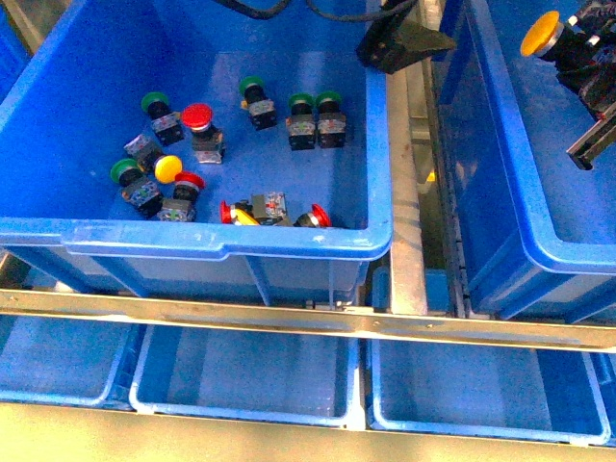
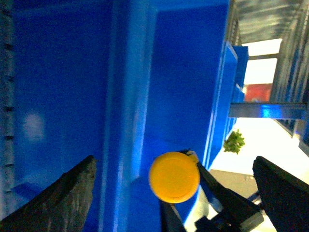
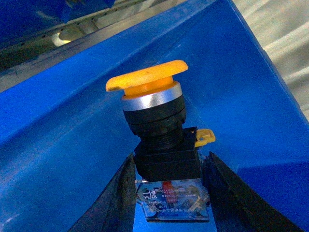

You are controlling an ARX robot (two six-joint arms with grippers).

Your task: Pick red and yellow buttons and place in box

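Observation:
My right gripper [image 1: 570,46] is shut on a yellow button [image 1: 541,34], held cap-up over the box [image 1: 539,252], the blue crate on the right. In the right wrist view the fingers [image 3: 118,198] clamp the button's black body [image 3: 166,164] above the box's blue wall [image 3: 72,145]. My left gripper [image 1: 399,43] hangs open at the back, between the two crates. Its wrist view shows the same yellow cap [image 2: 174,177] between its spread fingers [image 2: 63,203]. In the left crate [image 1: 221,241] lie red buttons [image 1: 196,117], [image 1: 189,183], [image 1: 320,218] and a yellow button [image 1: 167,168].
Green-capped switches [image 1: 154,101], [image 1: 252,87], [image 1: 301,101], [image 1: 329,99], [image 1: 123,171] lie among the buttons in the left crate. A metal divider [image 1: 409,241] runs between the crates. A metal rail [image 1: 289,318] crosses in front, with lower blue bins [image 1: 241,375] beneath.

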